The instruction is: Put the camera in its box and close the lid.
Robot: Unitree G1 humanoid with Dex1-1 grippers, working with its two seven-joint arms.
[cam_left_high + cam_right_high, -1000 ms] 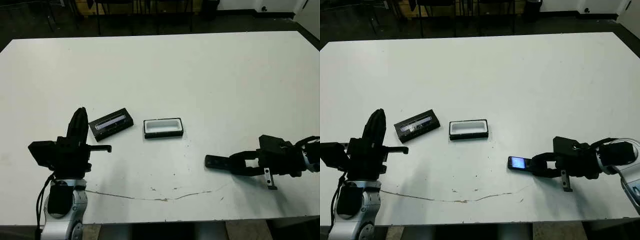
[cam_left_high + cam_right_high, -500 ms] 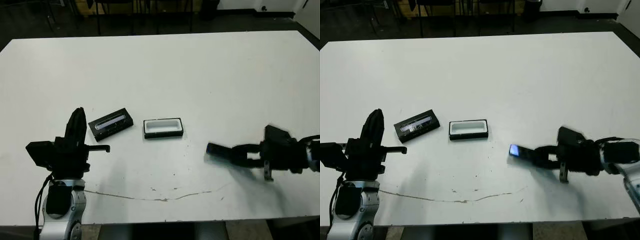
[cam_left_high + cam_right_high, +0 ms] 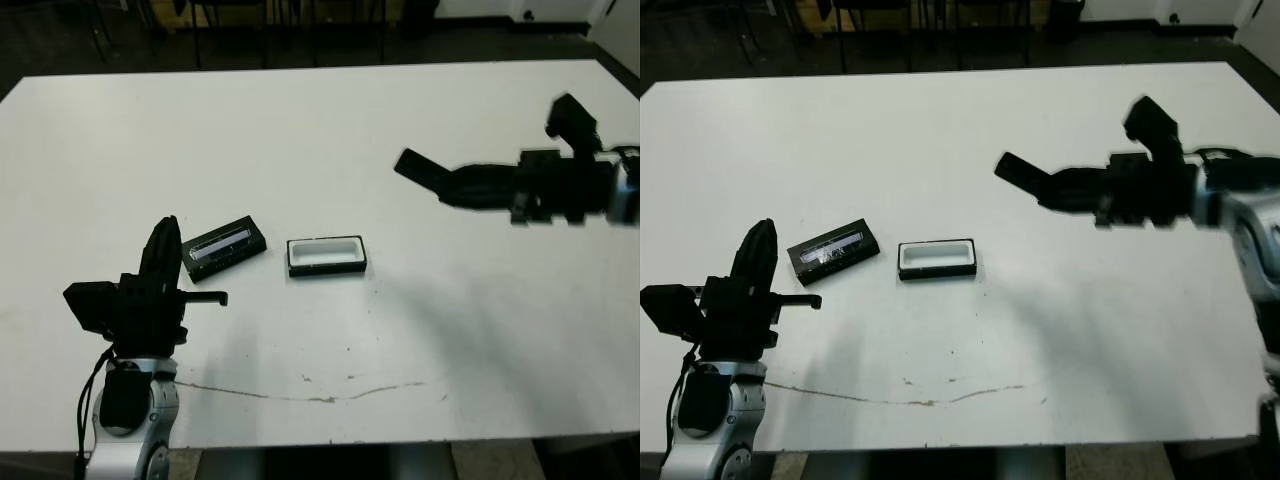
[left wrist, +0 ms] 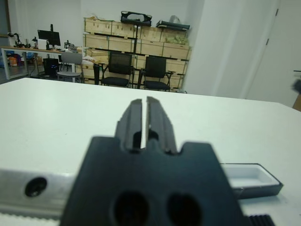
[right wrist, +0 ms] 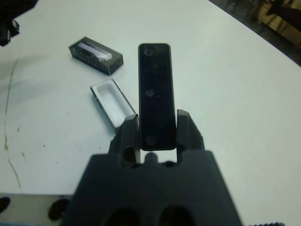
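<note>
The white table (image 3: 320, 120) fills the scene, its near edge marked by a thin brown scratch (image 3: 330, 395). My right arm reaches in from the far right, raised well above the surface, and my right gripper (image 5: 157, 129) is clamped on the camera (image 5: 155, 94) — a slim, glossy black bar with rounded ends and three small round marks along its face, pinched at one end between the two black fingers so that most of its length juts out ahead. From the head cameras the camera's free end (image 3: 415, 168) points toward the middle of the table, well apart from the other pieces.

My left gripper (image 4: 139, 125) points forward, roughly level, over the near left corner, its fingers pressed together on nothing.

Near it sits the lid (image 3: 224, 246), a flat black rectangle with a shiny grey-white stripe along its top, lying slightly askew. Just beside the lid, not touching, is the box (image 3: 326, 255) — a shallow tray with black outer walls and a white lining, open and empty.
</note>
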